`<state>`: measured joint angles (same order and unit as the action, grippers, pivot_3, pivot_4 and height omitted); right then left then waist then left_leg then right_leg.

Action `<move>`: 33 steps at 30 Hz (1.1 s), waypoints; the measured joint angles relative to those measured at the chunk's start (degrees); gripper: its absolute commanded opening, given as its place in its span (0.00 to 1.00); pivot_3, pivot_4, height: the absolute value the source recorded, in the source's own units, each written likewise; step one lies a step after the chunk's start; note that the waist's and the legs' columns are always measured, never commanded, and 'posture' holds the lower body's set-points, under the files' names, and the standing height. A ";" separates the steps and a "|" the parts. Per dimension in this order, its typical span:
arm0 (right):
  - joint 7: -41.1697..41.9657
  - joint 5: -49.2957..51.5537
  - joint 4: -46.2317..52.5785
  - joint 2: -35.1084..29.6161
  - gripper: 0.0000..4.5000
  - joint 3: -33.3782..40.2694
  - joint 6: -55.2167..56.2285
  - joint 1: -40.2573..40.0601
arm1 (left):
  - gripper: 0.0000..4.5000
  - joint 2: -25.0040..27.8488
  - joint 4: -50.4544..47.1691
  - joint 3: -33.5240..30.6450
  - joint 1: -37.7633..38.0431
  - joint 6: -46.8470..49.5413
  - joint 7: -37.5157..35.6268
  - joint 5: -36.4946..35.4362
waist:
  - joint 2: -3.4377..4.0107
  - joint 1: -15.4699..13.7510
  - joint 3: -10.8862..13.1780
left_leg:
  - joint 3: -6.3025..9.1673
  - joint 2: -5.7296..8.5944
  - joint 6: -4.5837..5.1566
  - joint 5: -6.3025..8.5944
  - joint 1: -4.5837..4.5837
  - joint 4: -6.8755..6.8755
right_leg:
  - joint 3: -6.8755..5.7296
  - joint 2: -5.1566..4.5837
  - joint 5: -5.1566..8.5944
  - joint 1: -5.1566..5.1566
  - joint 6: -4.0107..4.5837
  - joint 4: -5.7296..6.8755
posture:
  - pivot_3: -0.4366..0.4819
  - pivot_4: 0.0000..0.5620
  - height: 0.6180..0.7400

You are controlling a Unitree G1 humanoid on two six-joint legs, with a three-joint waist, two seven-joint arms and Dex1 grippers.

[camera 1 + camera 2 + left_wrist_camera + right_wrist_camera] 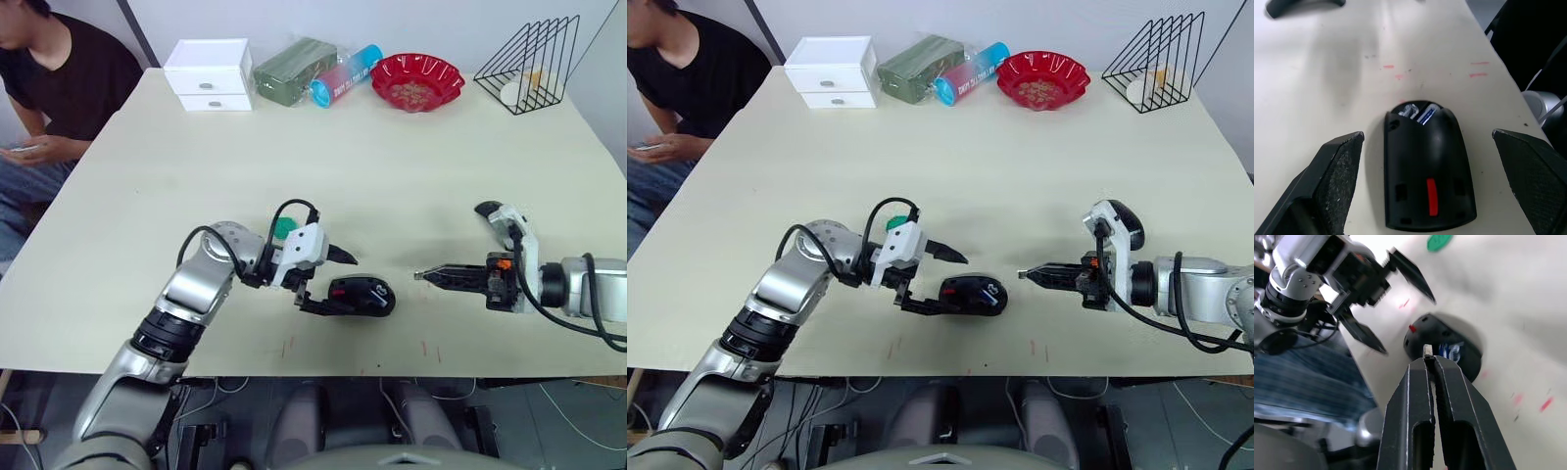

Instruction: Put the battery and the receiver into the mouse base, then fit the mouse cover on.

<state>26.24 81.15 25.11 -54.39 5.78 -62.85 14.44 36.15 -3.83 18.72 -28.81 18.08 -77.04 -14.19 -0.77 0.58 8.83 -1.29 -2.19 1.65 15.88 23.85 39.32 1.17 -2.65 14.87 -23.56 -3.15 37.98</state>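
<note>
The black mouse base [361, 294] lies near the table's front edge, its red wheel toward my left arm. The blue battery [1425, 113] sits in its open bay. My left gripper [341, 286] is open, one finger on each side of the base's wheel end. Just to the base's right, my right gripper [421, 275] points at it, shut on the tiny receiver [1426, 350] at its tips. Behind my right wrist, partly hidden by it, the glossy black mouse cover [487, 209] rests on the table.
A green toothed disc [283, 227] lies just behind my left wrist. Along the far edge stand a white drawer box [208, 73], a green pack [294, 69], a blue-pink tube [345, 76], a red bowl [416, 80] and a wire rack [529, 64]. A person [59, 88] sits at the far left.
</note>
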 measured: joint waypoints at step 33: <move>35.65 -39.37 2.33 5.69 0.00 1.49 38.18 -18.36 | 1.00 -6.57 9.63 3.89 -0.52 -7.15 2.61 7.38 | 0.00 -0.39 0.00 | 0.01 0.04 -0.02 -0.01 -0.12 0.07 | 0.00 0.01 -0.01 0.11 -0.01 0.05 | 0.48 0.27 1.00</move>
<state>61.89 41.78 27.43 -48.70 7.28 -24.67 -3.92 29.58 5.80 22.61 -29.34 10.94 -74.43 -6.81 -0.77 0.19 8.83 -1.28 -2.15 1.63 15.86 23.73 39.39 1.17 -2.63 14.86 -23.45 -3.16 38.03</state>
